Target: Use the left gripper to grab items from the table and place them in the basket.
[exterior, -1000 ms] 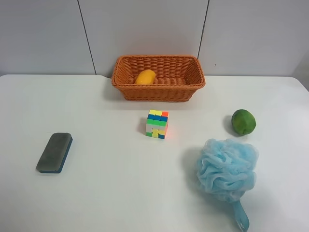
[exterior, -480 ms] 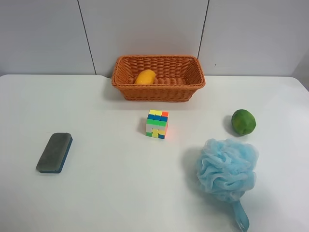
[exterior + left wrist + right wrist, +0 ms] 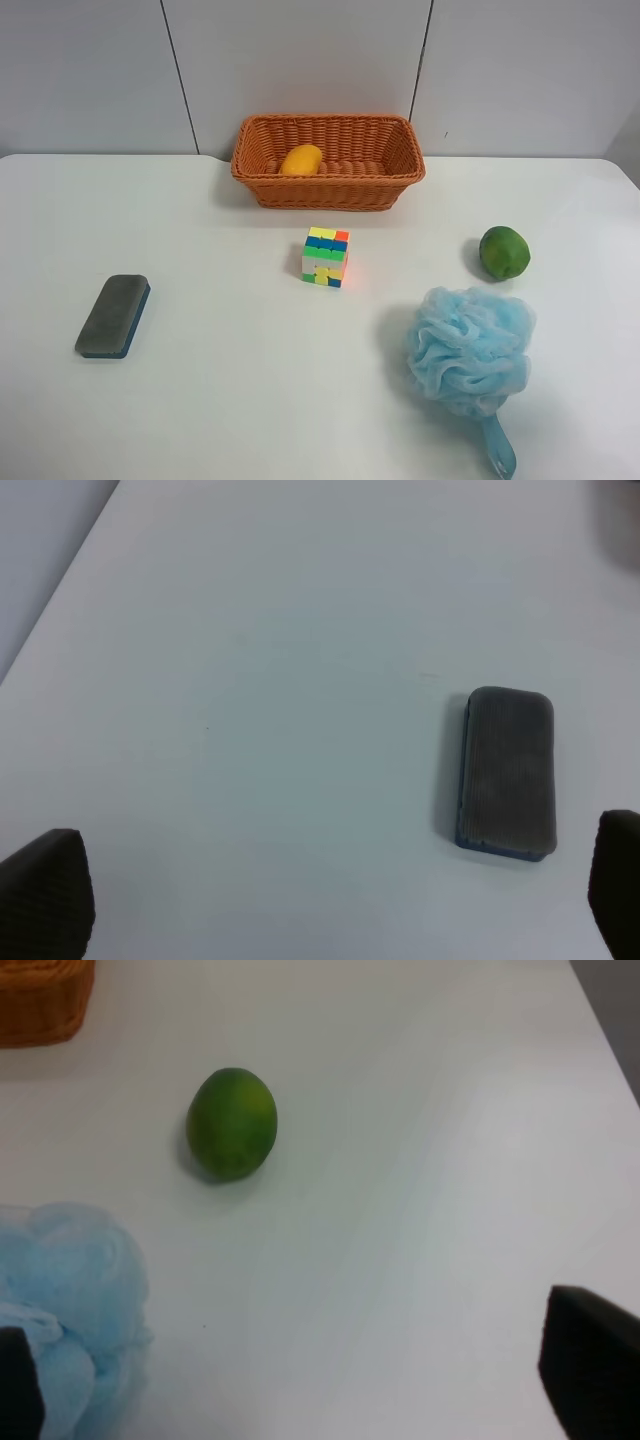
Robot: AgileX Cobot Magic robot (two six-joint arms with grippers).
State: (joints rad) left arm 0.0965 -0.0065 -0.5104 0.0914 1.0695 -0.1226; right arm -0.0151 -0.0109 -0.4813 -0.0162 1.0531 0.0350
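Note:
The yellow-orange mango (image 3: 301,160) lies inside the orange-brown wicker basket (image 3: 330,192), at its left end, at the back of the white table (image 3: 220,380). Neither arm shows in the exterior high view. In the left wrist view the left gripper (image 3: 330,905) is open and empty, with its two black fingertips (image 3: 45,892) far apart over bare tabletop near a grey eraser (image 3: 508,772). In the right wrist view the right gripper (image 3: 305,1380) is open and empty, with two fingertips (image 3: 592,1362) showing at the frame's lower corners.
A multicoloured cube (image 3: 326,256) stands in front of the basket. A round green fruit (image 3: 504,252) (image 3: 231,1124) and a blue bath pouf (image 3: 470,348) (image 3: 60,1300) lie at the view's right. The grey eraser (image 3: 113,315) lies at the left. A corner of the basket (image 3: 40,1000) shows in the right wrist view.

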